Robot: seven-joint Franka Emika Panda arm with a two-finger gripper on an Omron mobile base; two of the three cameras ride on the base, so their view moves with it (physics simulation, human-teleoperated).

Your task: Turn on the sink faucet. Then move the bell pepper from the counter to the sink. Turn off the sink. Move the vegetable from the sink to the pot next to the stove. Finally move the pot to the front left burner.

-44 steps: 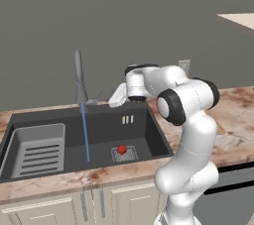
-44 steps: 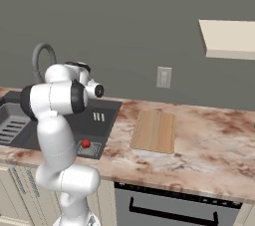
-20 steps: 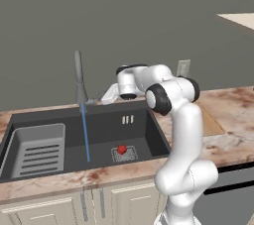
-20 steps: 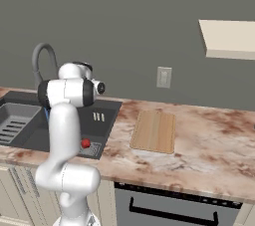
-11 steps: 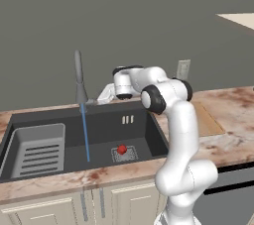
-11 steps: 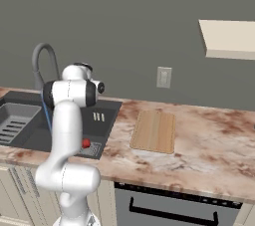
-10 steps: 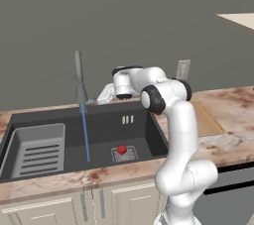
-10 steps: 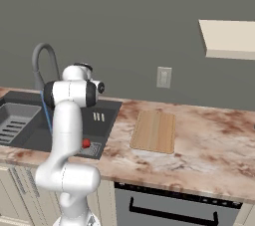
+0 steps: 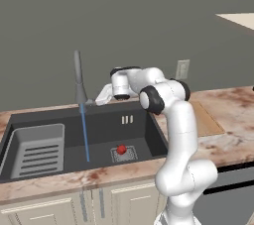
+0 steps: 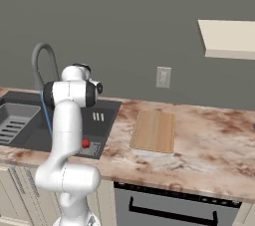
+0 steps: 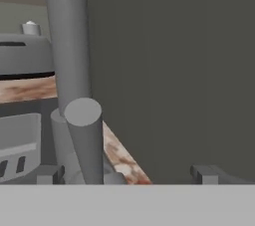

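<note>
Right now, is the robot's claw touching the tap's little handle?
Cannot tell. In the hand view the sink faucet lever stands between the open gripper fingers; no gap or contact shows plainly.

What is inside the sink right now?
Inside the sink lie the bell pepper on the square drain grate, a slotted tray insert at the left, and a blue water stream from the faucet. Under the tray is hidden.

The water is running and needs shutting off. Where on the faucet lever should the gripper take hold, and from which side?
Grip the lever near its free end, coming from the stove side as the open gripper already points. It is a thin rod jutting from the sink faucet base, so the tip gives most leverage.
</note>
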